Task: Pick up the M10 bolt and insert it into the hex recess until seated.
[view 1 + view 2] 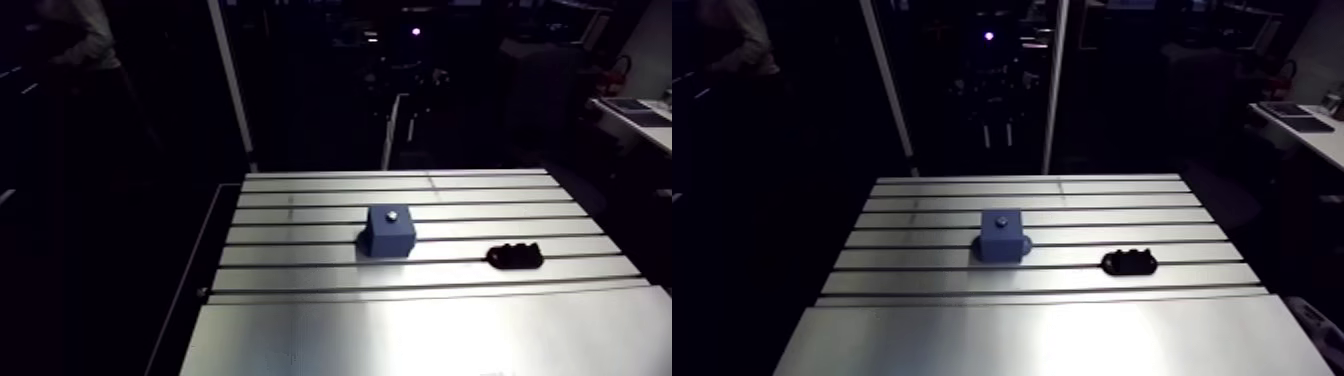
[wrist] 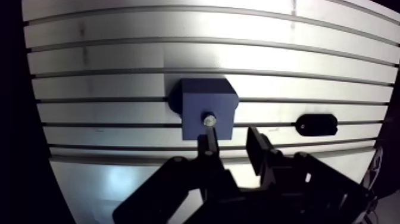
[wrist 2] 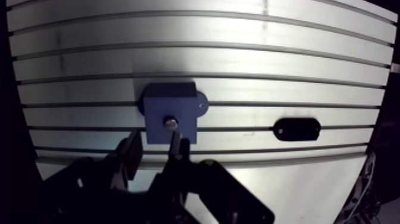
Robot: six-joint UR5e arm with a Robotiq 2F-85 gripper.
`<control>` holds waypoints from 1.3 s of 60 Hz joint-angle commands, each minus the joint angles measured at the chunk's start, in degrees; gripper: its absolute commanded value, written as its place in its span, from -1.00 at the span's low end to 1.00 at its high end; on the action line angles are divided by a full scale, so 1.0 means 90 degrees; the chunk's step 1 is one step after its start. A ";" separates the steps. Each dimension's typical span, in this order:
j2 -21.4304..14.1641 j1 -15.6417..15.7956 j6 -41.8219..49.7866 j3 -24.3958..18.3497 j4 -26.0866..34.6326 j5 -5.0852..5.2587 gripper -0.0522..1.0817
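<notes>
Tool: the tool (image 2: 232,149) is released, its fingers apart with nothing between them, and it hangs over the worktop (image 2: 119,59) just short of the block.
M10 bolt: the M10 bolt (image 2: 208,118) shows only as a small silvery end in the top of the blue block (image 2: 202,95), mid-worktop. It looks already in place, though how deep it sits cannot be told.
Black holder: the black holder (image 2: 316,124) lies apart from the block, toward the worktop's right edge.
Handling: probably steel, so stiff, smooth and dense for its size. Pinch squarely across the exposed end, since little stands proud.

place: robotics lab (dim) | evidence: slotted aluminium table (image 1: 420,330); blue fixture block (image 1: 390,232)
</notes>
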 commanded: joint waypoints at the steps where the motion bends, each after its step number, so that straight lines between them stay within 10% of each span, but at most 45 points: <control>1: -0.0317 -0.0019 0.0012 0.0604 -0.0479 0.0057 0.98; 78: -0.0427 -0.0037 -0.0203 0.1980 -0.1555 0.0171 0.99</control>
